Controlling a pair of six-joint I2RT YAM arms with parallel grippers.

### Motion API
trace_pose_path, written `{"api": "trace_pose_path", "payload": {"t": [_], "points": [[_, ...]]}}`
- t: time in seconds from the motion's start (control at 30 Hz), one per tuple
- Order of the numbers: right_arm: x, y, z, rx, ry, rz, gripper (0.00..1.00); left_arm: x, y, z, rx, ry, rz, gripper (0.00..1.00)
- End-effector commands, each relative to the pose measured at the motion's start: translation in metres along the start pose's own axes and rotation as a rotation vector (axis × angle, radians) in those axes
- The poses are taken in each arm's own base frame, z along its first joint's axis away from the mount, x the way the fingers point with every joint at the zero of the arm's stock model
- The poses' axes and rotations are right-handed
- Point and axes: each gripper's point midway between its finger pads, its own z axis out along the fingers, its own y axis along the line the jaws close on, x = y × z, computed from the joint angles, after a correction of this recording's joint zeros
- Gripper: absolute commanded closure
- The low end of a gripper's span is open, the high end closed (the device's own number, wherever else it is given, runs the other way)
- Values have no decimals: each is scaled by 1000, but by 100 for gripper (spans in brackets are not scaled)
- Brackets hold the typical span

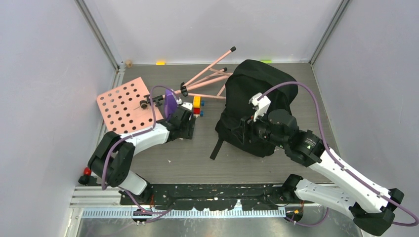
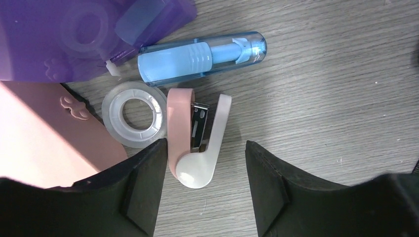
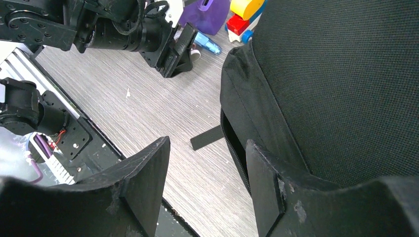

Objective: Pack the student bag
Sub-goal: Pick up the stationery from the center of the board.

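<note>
The student bag is a large black backpack lying right of centre, with a strap trailing toward the front. My right gripper is at its left edge, open. In the right wrist view one finger lies against the bag beside its open zipper slot, and the bag's strap shows on the table between the fingers. My left gripper is open, straddling the rounded hinge end of a pink-and-white stapler. One finger sits close beside the stapler and the other stands well apart from it.
Beside the stapler lie a clear tape roll, a blue capped bottle and a purple tape dispenser. A pink perforated board, pink stand legs and stacked toy bricks sit behind the left gripper.
</note>
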Motion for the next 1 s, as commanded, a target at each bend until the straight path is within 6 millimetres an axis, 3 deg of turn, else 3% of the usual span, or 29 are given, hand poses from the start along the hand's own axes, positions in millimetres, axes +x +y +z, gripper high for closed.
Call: {"api": "trace_pose_path", "payload": {"t": [0.0, 0.13, 0.37, 0.5, 0.8, 0.97], "points": [[-12, -1, -3, 10, -59, 8, 36, 0, 4, 3, -28, 7, -21, 43], [-15, -3, -5, 23, -71, 12, 36, -4, 3, -2, -25, -22, -26, 61], [-26, -18, -16, 109, -132, 16, 36, -27, -25, -38, 112, -190, 7, 66], [-39, -20, -25, 128, -164, 19, 36, -43, -56, -84, 254, -283, 26, 65], [-84, -21, -63, 156, -302, 10, 36, -85, -150, -210, 672, -509, 204, 64], [-91, -29, -72, 195, -332, -8, 36, -101, -204, -248, 926, -628, 300, 64]]}}
